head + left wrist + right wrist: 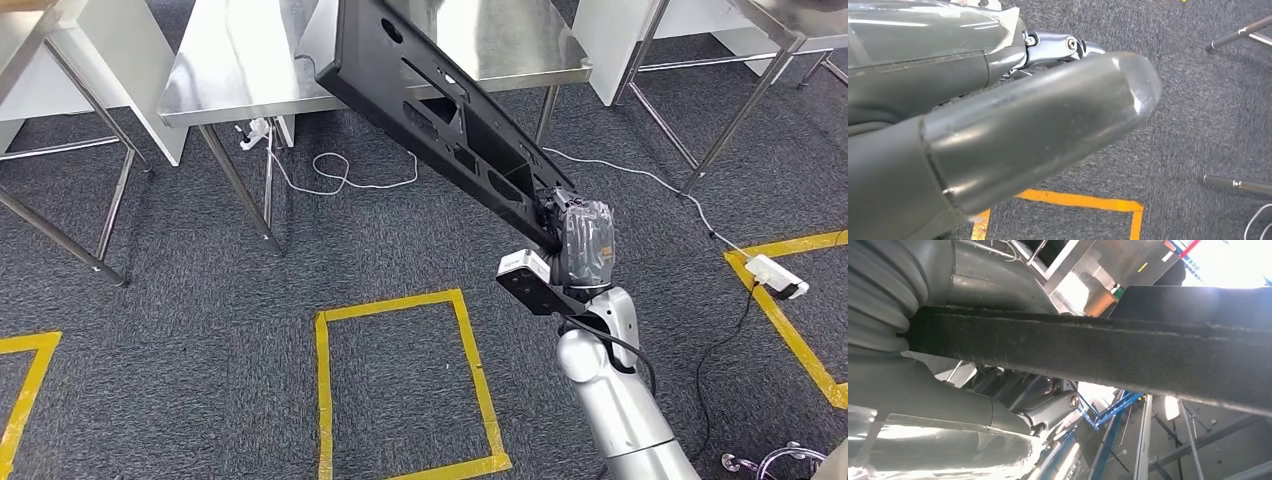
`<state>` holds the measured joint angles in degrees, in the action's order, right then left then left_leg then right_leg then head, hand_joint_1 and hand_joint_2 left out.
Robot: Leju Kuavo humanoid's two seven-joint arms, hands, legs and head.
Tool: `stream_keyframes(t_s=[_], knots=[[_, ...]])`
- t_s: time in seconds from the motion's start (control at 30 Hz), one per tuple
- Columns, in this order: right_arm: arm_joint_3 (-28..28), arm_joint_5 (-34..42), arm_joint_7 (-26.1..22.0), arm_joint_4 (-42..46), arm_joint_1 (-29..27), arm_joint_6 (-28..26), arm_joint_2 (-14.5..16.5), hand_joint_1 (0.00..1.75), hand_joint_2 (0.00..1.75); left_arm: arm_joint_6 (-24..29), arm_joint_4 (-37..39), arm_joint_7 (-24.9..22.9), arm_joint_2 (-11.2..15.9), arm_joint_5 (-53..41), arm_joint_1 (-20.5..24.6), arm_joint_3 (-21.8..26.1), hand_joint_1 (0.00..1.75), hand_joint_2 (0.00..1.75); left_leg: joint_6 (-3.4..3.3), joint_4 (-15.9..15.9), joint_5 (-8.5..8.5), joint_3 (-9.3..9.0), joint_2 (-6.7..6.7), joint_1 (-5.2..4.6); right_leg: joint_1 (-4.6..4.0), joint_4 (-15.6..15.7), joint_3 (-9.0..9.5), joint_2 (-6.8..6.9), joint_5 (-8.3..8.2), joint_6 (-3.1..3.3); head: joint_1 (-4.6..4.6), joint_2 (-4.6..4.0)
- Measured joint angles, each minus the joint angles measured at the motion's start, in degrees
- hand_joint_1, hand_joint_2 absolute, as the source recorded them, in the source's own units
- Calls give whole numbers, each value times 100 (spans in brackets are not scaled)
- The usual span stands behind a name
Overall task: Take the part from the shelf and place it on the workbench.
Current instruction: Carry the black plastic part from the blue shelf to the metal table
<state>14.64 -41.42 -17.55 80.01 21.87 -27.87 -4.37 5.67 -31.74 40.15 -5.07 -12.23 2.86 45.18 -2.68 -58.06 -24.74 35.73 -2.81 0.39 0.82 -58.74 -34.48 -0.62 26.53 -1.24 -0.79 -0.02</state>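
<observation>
The part (440, 120), a long, stiff black panel gripped at 1 end by our right hand (580, 240), juts over the steel tabletop (240, 70), likely top-heavy, while our left hand is empty, though whether it is open or closed we cannot tell.

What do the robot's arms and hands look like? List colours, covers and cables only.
The right arm is a smooth silver tube with a black cable running along it and a black-and-white camera block at the wrist. The right hand is dark grey under a glossy clear wrap. The left hand shows a thick, smooth grey thumb and a silver metal link with a screw.
</observation>
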Motion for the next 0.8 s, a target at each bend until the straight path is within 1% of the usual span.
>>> stream_keyframes(t_s=[0.1, 0.13, 0.23, 0.37, 0.47, 0.57, 0.6, 0.67, 0.7, 0.73, 0.77, 0.8], knots=[[0, 0, -2, 44, -11, -1, -15, 171, 175, -60, 1, 0, -1, -59, 3, -1, 0, 0, 114, 3, -9, -2, 2, 16, -13, -3, 0, 0, 5, 7, 1, 0], [0, 0, -2, 61, -15, -1, -21, 171, 175, -74, 2, 0, -1, -76, 5, -1, 0, 0, 136, 3, -10, -2, 2, 18, -14, -3, 0, 0, 5, 7, 2, 0], [-1, 2, -2, 114, -42, -7, -45, 171, 175, -116, 10, 0, -1, -129, 15, -2, 0, 0, 143, 2, -10, -1, 4, 10, -12, -2, 1, 1, 5, 7, 3, 0], [-3, 6, -2, 161, -84, -14, -79, 171, 175, -139, 16, 0, 1, -169, 28, -4, 0, 0, 131, -17, -21, 3, 9, -23, 23, 8, 10, 1, 4, 4, 3, 0], [-4, 9, -2, 174, -119, -19, -96, 171, 175, -143, 24, 0, 2, -172, 36, -4, 0, 0, 107, -39, -35, 9, 9, -43, 47, 8, 15, 1, 4, 1, 2, 0], [-4, 9, -2, 197, -143, -20, -102, 171, 175, -151, 37, 0, 3, -172, 52, -4, 0, 0, 65, -73, -56, 22, 8, -60, 64, 12, 20, 0, 2, -8, 2, 0], [-5, 9, -2, 207, -145, -20, -103, 171, 175, -154, 40, 0, 4, -172, 59, -4, 0, 0, 45, -77, -59, 23, 9, -66, 69, 24, 26, 0, -3, -17, 1, 0], [-14, 9, -2, 241, -150, -21, -112, 171, 175, -160, 44, 1, 2, -172, 75, -6, 0, 0, -10, 10, -22, -39, 21, -49, 44, 27, 35, 6, 11, -55, 3, 0], [-20, 9, -3, 257, -149, -23, -121, 171, 175, -163, 46, 1, 1, -172, 83, -7, 0, 0, -40, 71, 5, -84, 32, -31, 30, -53, 3, 12, 63, -62, 7, 0], [-27, 9, -4, 271, -148, -26, -132, 171, 175, -166, 48, 1, 1, -172, 90, -8, 0, 0, -65, 128, 30, -128, 43, -10, 16, -245, -87, 19, 162, -54, 11, 0], [-33, 11, -5, 276, -150, -30, -145, 171, 175, -167, 51, 1, -1, -172, 96, -8, 0, 0, -75, 153, 38, -149, 52, -1, 23, -556, -242, 25, 299, -33, 14, 0], [-38, 14, -5, 278, -155, -33, -153, 171, 175, -169, 55, 0, 0, -172, 100, -8, 0, 0, -84, 158, 36, -154, 55, 4, 24, -933, -436, 25, 445, -15, 13, 0]])
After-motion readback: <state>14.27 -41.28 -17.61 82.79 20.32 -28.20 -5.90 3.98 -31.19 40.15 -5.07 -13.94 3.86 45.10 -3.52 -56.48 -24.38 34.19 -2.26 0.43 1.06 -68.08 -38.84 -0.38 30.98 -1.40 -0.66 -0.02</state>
